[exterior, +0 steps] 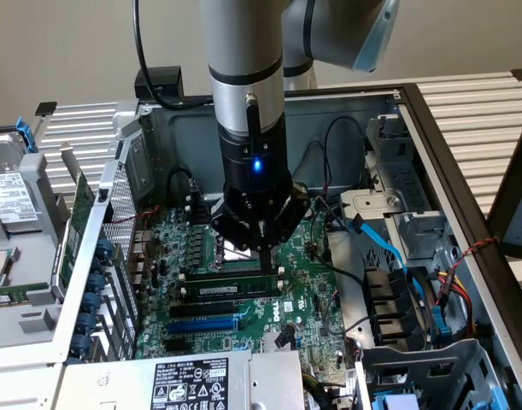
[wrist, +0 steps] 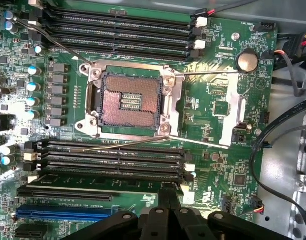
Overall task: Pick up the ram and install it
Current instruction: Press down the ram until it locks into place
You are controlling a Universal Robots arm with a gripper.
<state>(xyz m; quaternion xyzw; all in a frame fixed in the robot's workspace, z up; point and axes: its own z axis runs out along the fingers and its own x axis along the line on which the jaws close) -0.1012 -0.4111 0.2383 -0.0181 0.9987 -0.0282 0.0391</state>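
Exterior view: the ram (exterior: 231, 289) stands on edge in one of the memory slots (exterior: 211, 275) of the motherboard (exterior: 307, 282), directly under the gripper (exterior: 261, 249). Whether it is fully seated is hard to judge, since the gripper's dark body covers the board just behind it and the slot ends are too small to read. The stick is long and thin, dark along its face, with a white label strip near its middle.

In the wrist view the ram (wrist: 107, 181) shows as a narrow green strip with dark chips. It is the slot row nearest the jaws, and one end runs in right beneath them. The gripper (wrist: 169, 197) is cut off by the picture's edge, and its black housing merges with the jaw tips. I cannot tell whether the jaws are apart or together, or whether they touch the stick's end.

Beyond the ram, away from the jaws, lie bare black slots (wrist: 112, 157), then the open processor socket (wrist: 128, 100) in its metal frame, then a second bank of slots (wrist: 122, 30). Near the jaws, on the ram's other side, is a blue expansion slot (wrist: 62, 212).
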